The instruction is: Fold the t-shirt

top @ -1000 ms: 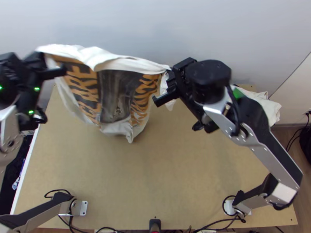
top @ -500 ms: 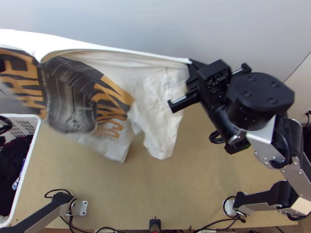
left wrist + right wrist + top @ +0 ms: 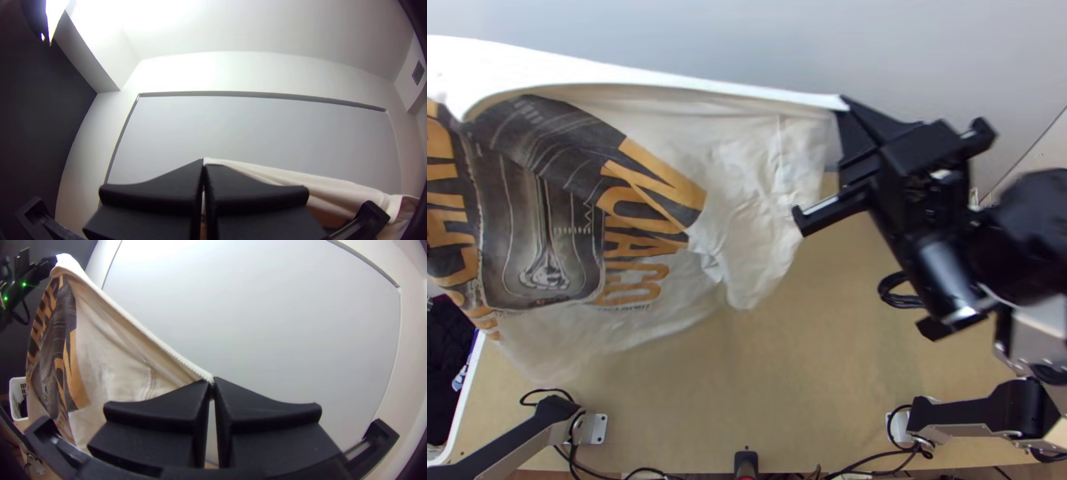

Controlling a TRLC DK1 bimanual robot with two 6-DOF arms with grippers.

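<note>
The white t-shirt (image 3: 747,192), with a black and orange print, hangs stretched above the table's left and middle, its upper edge taut and lower part loose. At that edge's right end in the top view, my right gripper (image 3: 843,106) is shut on the cloth. In the right wrist view, the gripper (image 3: 212,383) pinches a corner of the t-shirt (image 3: 120,355). My left gripper (image 3: 203,165) is shut on another part of the t-shirt (image 3: 275,175), which runs off to one side. The right wrist view also shows the left gripper at the shirt's far end.
A white basket (image 3: 467,392) holding dark cloth stands at the table's left edge, partly behind the shirt. The wooden table (image 3: 779,384) shows bare in its near middle. A black device (image 3: 745,462) sits at the near edge, between the arm bases.
My right gripper has moved right, and the left gripper has gone left out of the top view. The t-shirt has been drawn out wider between them and shifted left.
</note>
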